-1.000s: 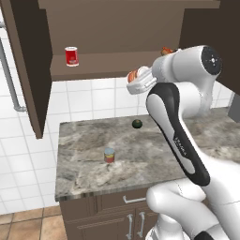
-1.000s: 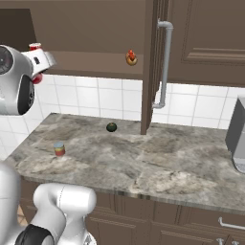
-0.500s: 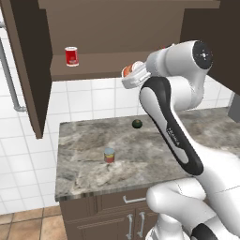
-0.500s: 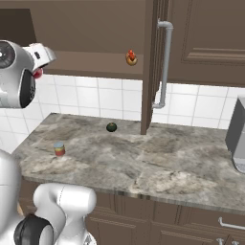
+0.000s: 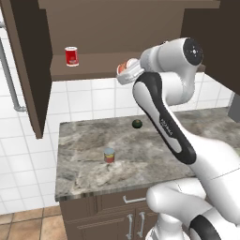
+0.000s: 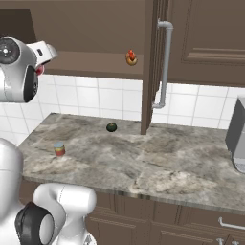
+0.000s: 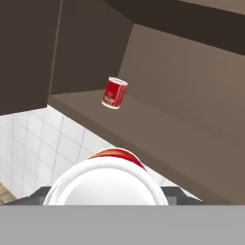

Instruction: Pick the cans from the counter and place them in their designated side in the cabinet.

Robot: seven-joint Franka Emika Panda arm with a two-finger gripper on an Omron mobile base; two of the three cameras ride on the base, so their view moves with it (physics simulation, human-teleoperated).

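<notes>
The dark brown wall cabinet (image 5: pixel 117 28) spans the top of both base views, with its doors swung open and one long shelf board (image 5: pixel 93 65) inside. Below it the grey-brown marbled counter (image 5: pixel 154 154) stretches wide over low brown drawers (image 6: pixel 191 225) with metal handles. The white arm (image 5: pixel 164 108) rises from the base and bends high, bringing the gripper (image 5: pixel 125 71) up to the level of the shelf's front edge.

The jaws are pinching a red can with a white rim (image 7: pixel 111 178), whose round white end looms large at the bottom of the hand view; in the left base view it shows as a red spot at the gripper tip, just in front of the shelf.

A second red can (image 5: pixel 71 55) stands upright on the left part of the shelf, well apart from the gripper. At the shelf's right part sits a small orange and red item (image 6: pixel 130 57), too small to identify.

On the counter, the shorter can with a blue-grey top and orange-red band (image 5: pixel 109 155) stands upright near the front left. A dark green round fruit (image 5: pixel 137 123) lies farther back, near the tiled wall.
</notes>
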